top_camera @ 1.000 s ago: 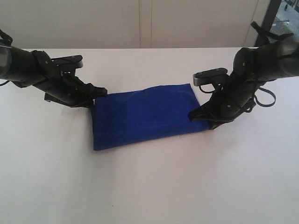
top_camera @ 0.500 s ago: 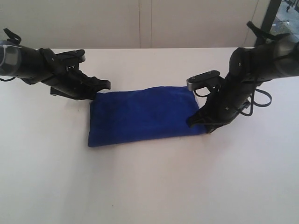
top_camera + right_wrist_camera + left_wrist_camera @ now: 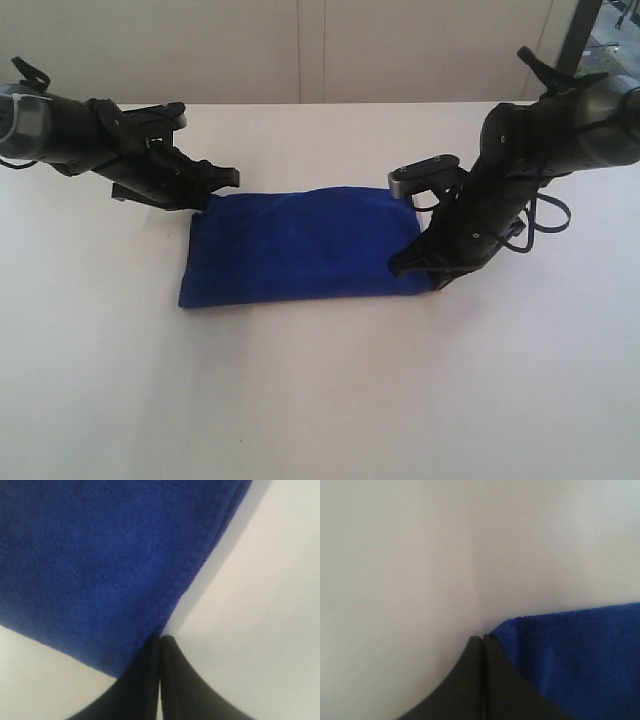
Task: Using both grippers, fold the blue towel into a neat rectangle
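In the exterior view, the blue towel (image 3: 300, 245) lies flat in the middle of the white surface (image 3: 320, 400) as a long rectangle. Its rounded edges suggest it is already doubled over. The left gripper (image 3: 228, 180) sits at the towel's ten o'clock corner. The right gripper (image 3: 400, 265) is low at its four o'clock end. A pale panelled wall (image 3: 300, 50) closes the scene at twelve o'clock, and a dark frame (image 3: 580, 30) stands at one o'clock.

In the left wrist view, the left gripper (image 3: 482, 641) has its fingers pressed together into a point. The towel's corner (image 3: 570, 655) is pinched between them.

In the right wrist view, the right gripper (image 3: 160, 641) also has its fingers closed, with the towel's edge pinched. The towel's stitched hem (image 3: 200, 565) runs down to their tips and touches them.

The cloth looks light, soft and limp. It will probably sag and slide on the smooth surface rather than hold a shape. The corners and the hemmed edge look like the firmest places to pinch, one for each gripper.
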Tool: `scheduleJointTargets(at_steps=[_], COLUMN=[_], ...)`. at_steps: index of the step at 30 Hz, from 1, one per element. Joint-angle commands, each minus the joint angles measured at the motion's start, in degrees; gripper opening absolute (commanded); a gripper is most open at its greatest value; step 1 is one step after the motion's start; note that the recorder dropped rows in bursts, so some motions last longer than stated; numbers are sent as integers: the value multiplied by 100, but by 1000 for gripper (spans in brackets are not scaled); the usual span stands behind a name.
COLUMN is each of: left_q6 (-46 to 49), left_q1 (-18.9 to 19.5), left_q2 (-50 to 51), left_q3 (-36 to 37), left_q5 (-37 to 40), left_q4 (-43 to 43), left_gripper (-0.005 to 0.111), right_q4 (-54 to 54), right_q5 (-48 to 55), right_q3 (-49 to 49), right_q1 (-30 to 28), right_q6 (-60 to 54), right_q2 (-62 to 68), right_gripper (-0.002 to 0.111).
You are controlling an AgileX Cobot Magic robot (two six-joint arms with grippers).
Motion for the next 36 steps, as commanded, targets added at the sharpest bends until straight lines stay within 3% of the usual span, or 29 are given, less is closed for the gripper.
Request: scheduleJointTargets(at_steps=[1,6,16,21,36], left_q6=[-1,14,-44,-44,429], left_q1=[12,141,1214,1506,1503], left_q2=[5,-148,-779,-1253,-4029], left_q3=[-21,-21,-21,114,2233], left_q5=[106,515,2495,3492,3409], left_q4=[-14,457,566,582,582], left_gripper=[0,0,0,0,0], right_q4=[10,-41,-29,-29,-16], right_q5=[140,131,116,104,-262], right_q3=[14,14,14,209,1930], right_q1=[27,-174,-868,-1011,-1059], right_q6=[-9,348,765,763,897], right_q2=[10,10,-367,-731,-3356], right_gripper=[0,0,0,0,0])
